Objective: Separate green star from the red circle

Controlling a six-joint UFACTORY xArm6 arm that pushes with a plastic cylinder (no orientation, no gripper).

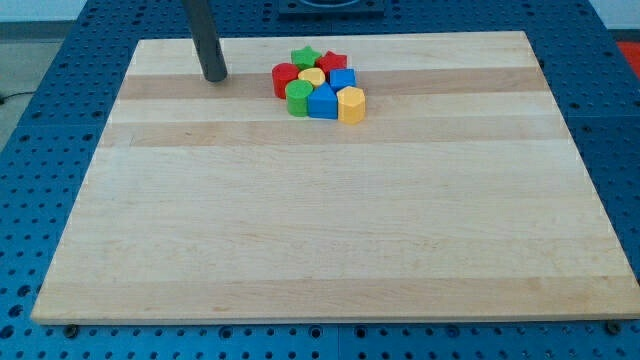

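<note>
The green star (304, 57) sits at the top of a tight cluster of blocks near the view's top centre. The red circle (285, 79) lies just below and left of it, touching or nearly touching. My tip (214, 76) rests on the wooden board (320, 230) to the left of the cluster, about a block's width or two from the red circle, touching no block.
The cluster also holds a red block (333, 63), a yellow block (312, 76), a blue block (343, 78), a green cylinder (298, 97), a blue block (323, 101) and a yellow hexagon (351, 104). A blue perforated table surrounds the board.
</note>
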